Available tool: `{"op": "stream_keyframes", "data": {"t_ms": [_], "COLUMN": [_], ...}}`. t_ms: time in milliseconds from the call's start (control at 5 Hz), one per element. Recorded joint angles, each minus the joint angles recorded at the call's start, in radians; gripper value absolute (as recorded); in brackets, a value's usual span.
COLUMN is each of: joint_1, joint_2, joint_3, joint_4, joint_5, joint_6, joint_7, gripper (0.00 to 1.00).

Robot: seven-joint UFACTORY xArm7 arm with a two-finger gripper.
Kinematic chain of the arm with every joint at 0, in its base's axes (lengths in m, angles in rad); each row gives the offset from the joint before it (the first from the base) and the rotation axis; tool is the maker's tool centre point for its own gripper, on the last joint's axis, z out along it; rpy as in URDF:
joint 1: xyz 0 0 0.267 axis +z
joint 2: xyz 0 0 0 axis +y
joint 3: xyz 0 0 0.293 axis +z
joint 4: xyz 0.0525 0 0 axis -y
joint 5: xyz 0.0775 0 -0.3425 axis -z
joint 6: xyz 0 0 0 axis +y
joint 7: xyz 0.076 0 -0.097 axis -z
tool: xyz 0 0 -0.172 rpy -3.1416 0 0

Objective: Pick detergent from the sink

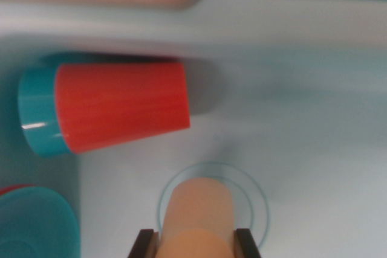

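Pincer (196, 243) at 6 o'clock grips the peach cylindrical plastic detergent bottle (196, 216) over the pale sink basin (302, 125); judgement: lift straight up, clear of the red-and-teal cup (115, 110) lying at 10 o'clock.

Gripper (196, 243) low in frame, dark fingers (145, 245) clamped on something.
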Motion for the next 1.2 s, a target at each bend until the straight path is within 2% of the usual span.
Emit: {"op": "stream_keyframes", "data": {"t_ms": [200, 400, 600, 800, 1000, 1200], "joint_1": [0.0000, 0.0002, 0.0002, 0.0005, 0.0005, 0.0009], "joint_2": [0.000, -0.006, -0.006, -0.012, -0.012, -0.020], "joint_3": [0.000, 0.000, 0.000, 0.000, 0.000, -0.001], "joint_4": [0.000, 0.021, 0.021, 0.045, 0.045, 0.073], "joint_5": [0.0000, -0.0010, -0.0010, -0.0022, -0.0022, -0.0035], "joint_6": [0.000, 0.026, 0.026, 0.057, 0.057, 0.092], "joint_7": [0.000, 0.001, 0.001, 0.002, 0.002, 0.004], "gripper": [1.00, 1.00, 1.00, 1.00, 1.00, 1.00]}}
